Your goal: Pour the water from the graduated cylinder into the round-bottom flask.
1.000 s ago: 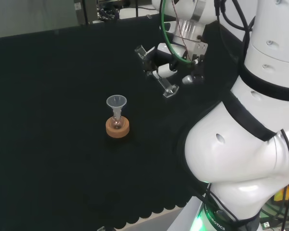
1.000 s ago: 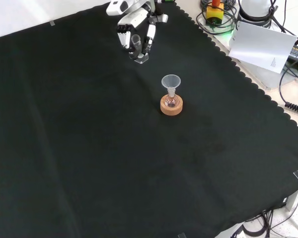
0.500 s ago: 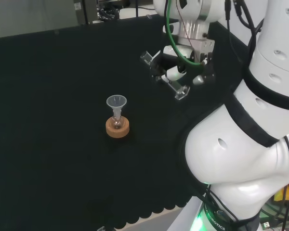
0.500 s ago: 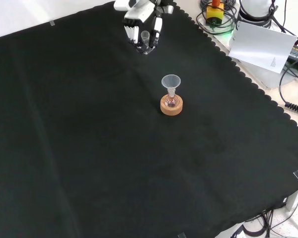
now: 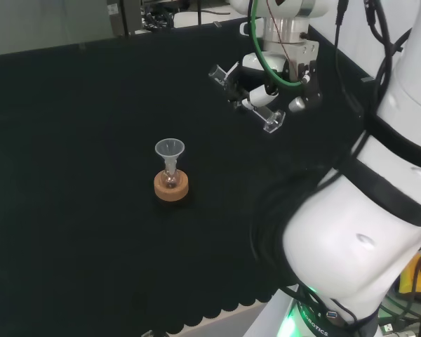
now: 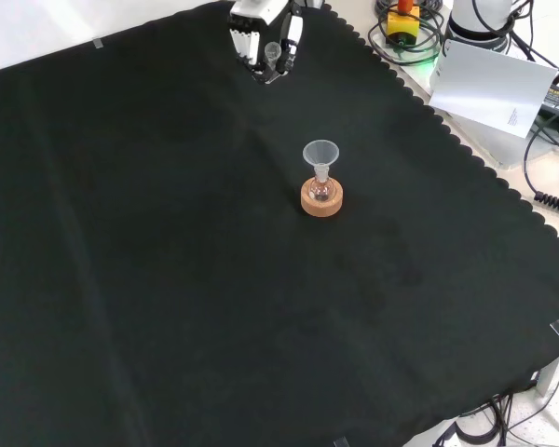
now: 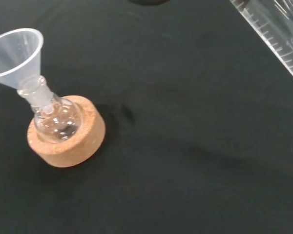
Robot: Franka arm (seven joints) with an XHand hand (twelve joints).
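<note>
The black and white robot hand grips the tilted clear graduated cylinder, well apart from the funnel-topped round-bottom glass flask.

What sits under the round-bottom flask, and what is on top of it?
The round-bottom flask rests in a cork ring on the black cloth. A clear funnel stands in its neck. The flask's underside is hidden by the ring.
</note>
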